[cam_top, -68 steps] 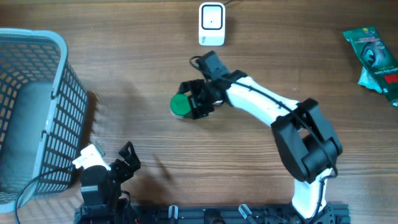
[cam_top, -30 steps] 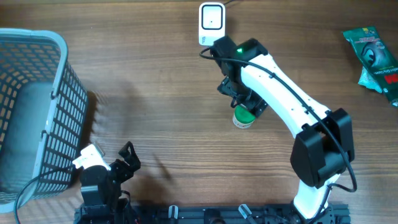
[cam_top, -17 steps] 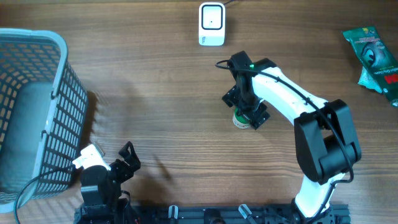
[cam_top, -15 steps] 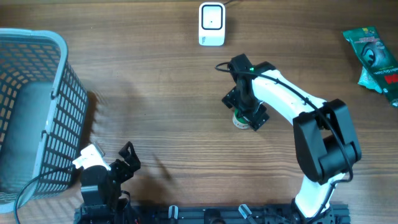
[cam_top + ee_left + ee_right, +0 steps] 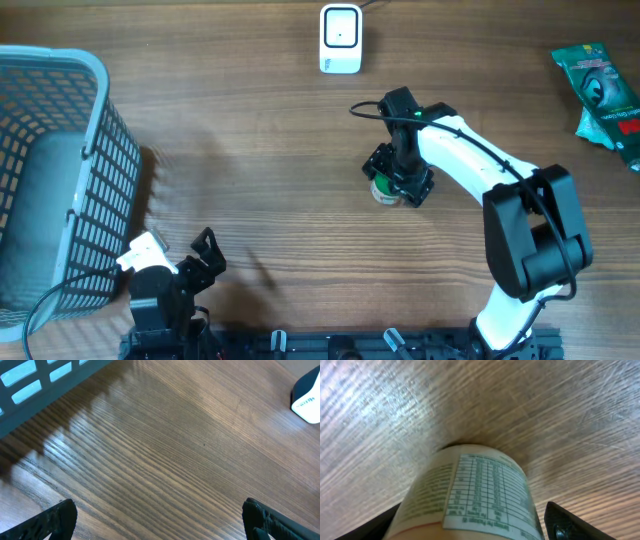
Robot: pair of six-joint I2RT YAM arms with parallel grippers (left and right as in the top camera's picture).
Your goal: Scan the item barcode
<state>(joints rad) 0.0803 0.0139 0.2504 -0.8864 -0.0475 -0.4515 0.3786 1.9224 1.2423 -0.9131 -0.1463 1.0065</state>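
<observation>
Within the right tool [image 5: 398, 180], seemingly: container [image 5: 381, 194].

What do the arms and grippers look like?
The right arm has white shells, black joints, a green light and a black cable loop at the wrist; the right gripper is black. The left arm is mostly black with a white wrist block; the left gripper has black fingers.

Bright even light, glare on table [image 5: 365, 395], jar [image 5: 470, 495] blurred
</observation>
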